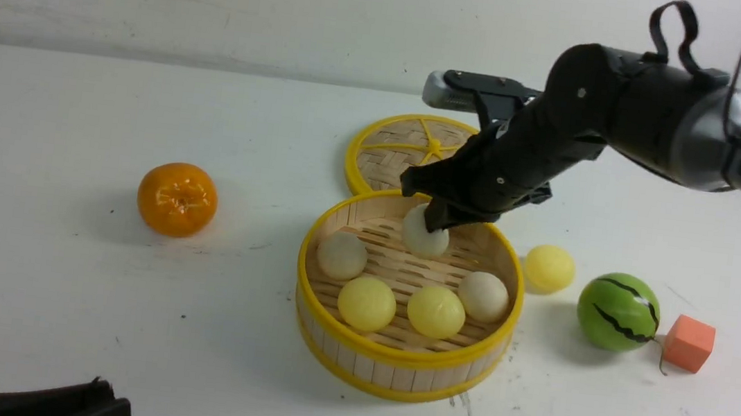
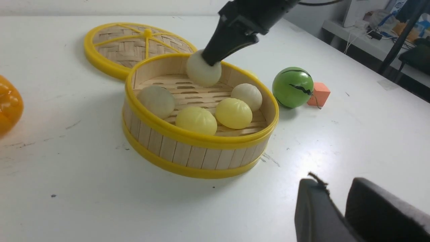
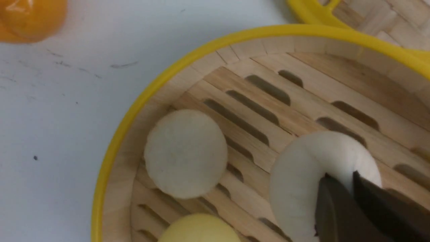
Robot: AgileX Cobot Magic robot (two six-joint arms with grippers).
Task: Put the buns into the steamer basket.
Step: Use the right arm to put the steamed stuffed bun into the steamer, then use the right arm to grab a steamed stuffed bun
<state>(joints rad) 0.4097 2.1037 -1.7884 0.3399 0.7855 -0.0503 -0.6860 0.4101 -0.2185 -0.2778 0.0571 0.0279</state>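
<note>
Right tool [image 1: 437, 227] tips deep in beige bun [image 1: 423, 238]; left tool [image 2: 336, 185] cropped.

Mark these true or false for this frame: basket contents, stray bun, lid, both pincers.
1. Four buns lie loose on the steamer basket floor. True: two yellow, two beige-white.
2. The right pincer is shut on a beige-white bun over the basket. True.
3. The one bun outside sits left of the basket. False: the yellow bun rests on the table to its right, short of the watermelon ball.
4. The lid covers the basket. False: it lies flat on the table behind it.
5. The left pincer holds a bun. False: it is open and empty.
</note>
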